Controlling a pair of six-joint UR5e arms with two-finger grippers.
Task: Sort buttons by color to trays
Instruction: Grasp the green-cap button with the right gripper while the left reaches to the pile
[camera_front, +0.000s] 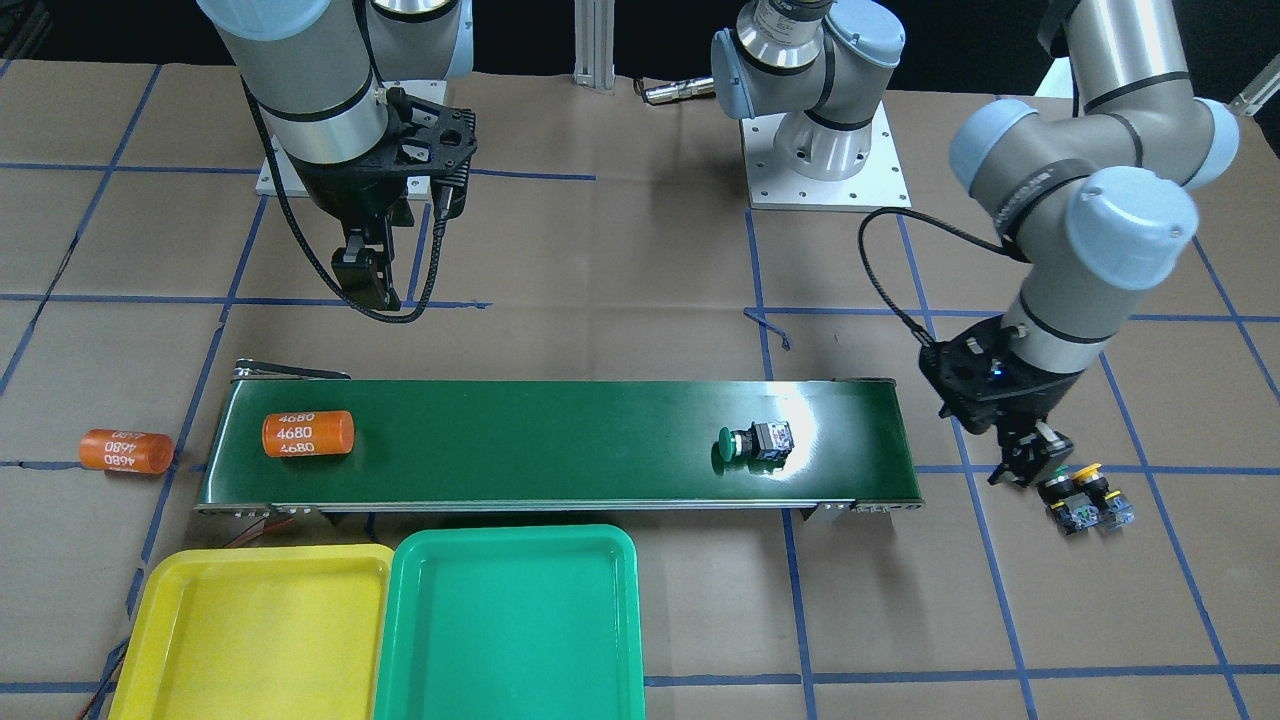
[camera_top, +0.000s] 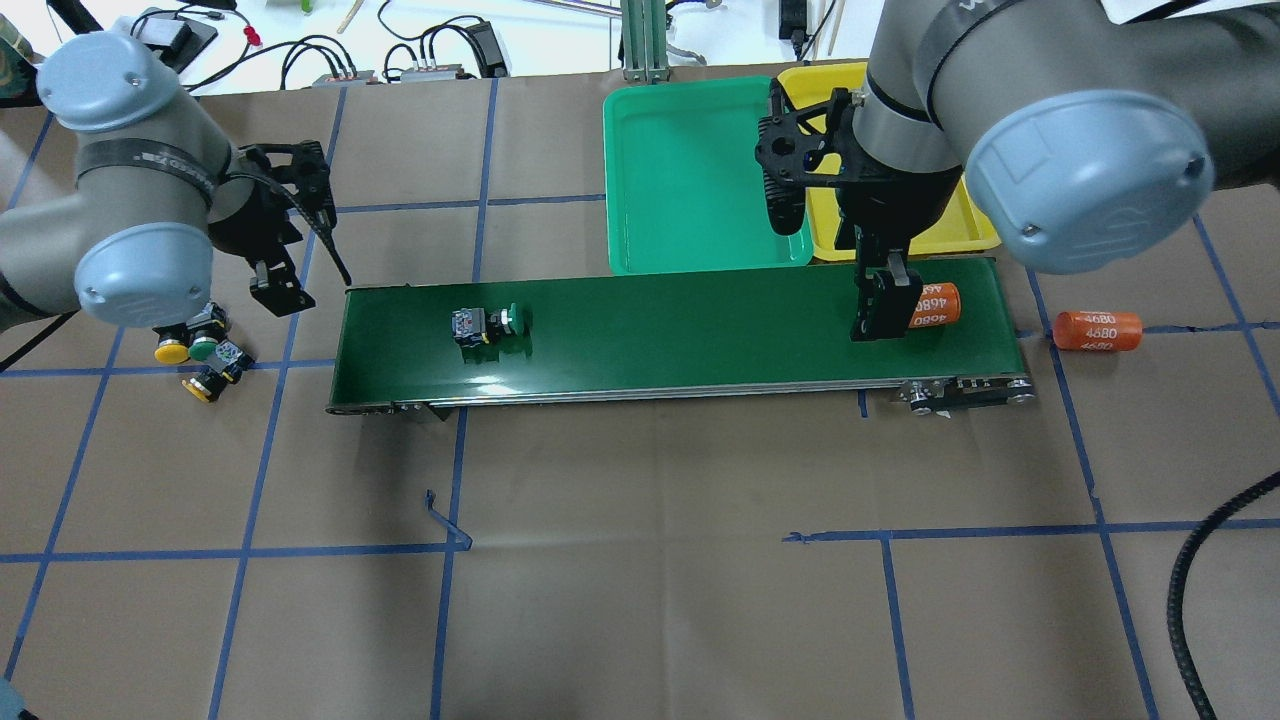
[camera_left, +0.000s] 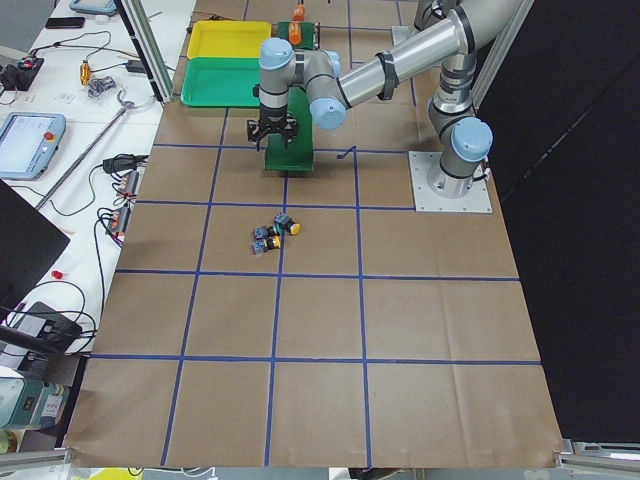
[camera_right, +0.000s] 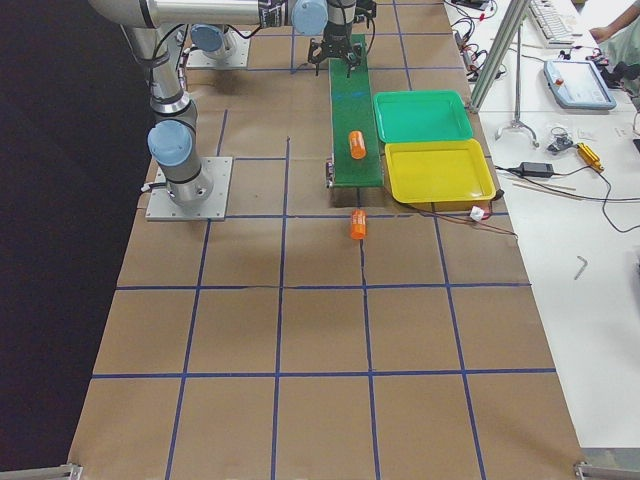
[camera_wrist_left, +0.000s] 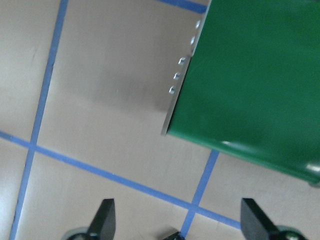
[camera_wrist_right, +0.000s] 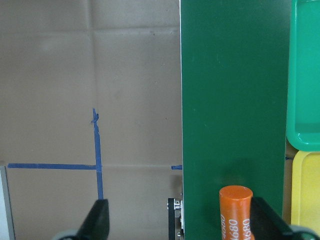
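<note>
Looking from the front-facing camera: small black-bodied push-button switch with a round green mushroom cap (camera_front: 752, 443) on its side on the long dark-green conveyor belt (camera_front: 560, 440), toward the 3 o'clock end, cap pointing to 9 o'clock. Off that end, on the brown paper-covered table (camera_front: 640, 260), a tight cluster of like switches with yellow and green caps (camera_front: 1085, 497). Left gripper (camera_front: 1028, 468) close at the cluster's 10 o'clock; contact unclear. Right gripper (camera_front: 365, 278) at 12 o'clock of an orange cylinder marked "4680" (camera_front: 308, 433) lying on the belt. Second orange cylinder (camera_front: 126, 451) on the table past the 9 o'clock end. Shallow bright-yellow plastic tray (camera_front: 250, 640) and shallow green plastic tray (camera_front: 510, 620) side by side at the belt's 6 o'clock.

From overhead: green-capped switch near the belt's 9 o'clock end, cap to 3 o'clock; cluster beside the table's blue tape lines (camera_top: 270, 360), left gripper at its 1 o'clock.

From the left wrist: two black fingertips (camera_wrist_left: 105, 217) spread wide, paper, tape and the edge of a black switch between, belt corner at 1 o'clock.

From the right wrist: fingertips (camera_wrist_right: 97, 220) likewise spread wide, clasping nothing; orange cylinder on the belt at 5 o'clock, tray edges at 3 o'clock.
</note>
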